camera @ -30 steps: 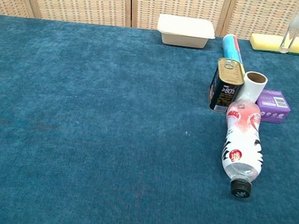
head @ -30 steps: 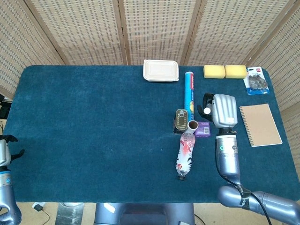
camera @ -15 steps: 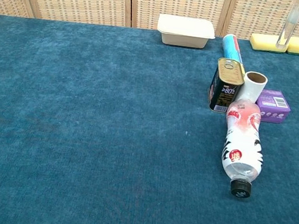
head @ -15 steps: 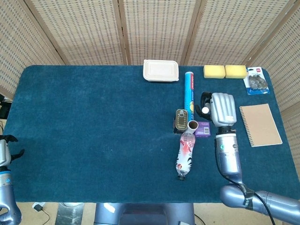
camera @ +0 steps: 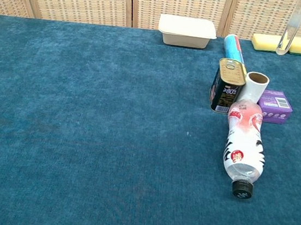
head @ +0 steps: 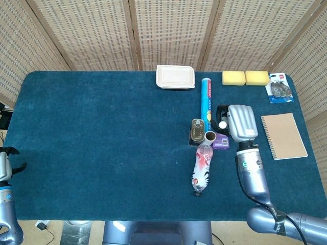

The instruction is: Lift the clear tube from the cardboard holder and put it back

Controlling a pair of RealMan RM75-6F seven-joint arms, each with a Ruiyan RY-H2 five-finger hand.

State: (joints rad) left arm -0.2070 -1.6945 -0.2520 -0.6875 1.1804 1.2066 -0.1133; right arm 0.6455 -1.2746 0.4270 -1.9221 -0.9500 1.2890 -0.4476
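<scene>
The clear tube (camera: 288,30) hangs upright in the air at the top right of the chest view, its lower end well above the table. In the head view my right hand (head: 240,122) grips it, and only the tube's top (head: 223,124) shows between the fingers. The cardboard holder (head: 210,136), a short upright roll (camera: 251,87), stands between a tin can and a purple box, just left of and nearer than the hand. My left hand (head: 6,166) sits over the table's left edge, fingers apart and holding nothing.
Around the holder are a tin can (camera: 228,86), a purple box (camera: 275,106) and a lying plastic bottle (camera: 243,148). A blue roll (head: 206,99) lies behind them. A lidded container (head: 175,76), yellow sponges (head: 245,77), a blister pack (head: 279,88) and a notebook (head: 283,135) line the far and right sides.
My right hand has drifted slightly left toward the holder with the tube, and the tube's lower end has dipped a little. The left hand has not moved.
</scene>
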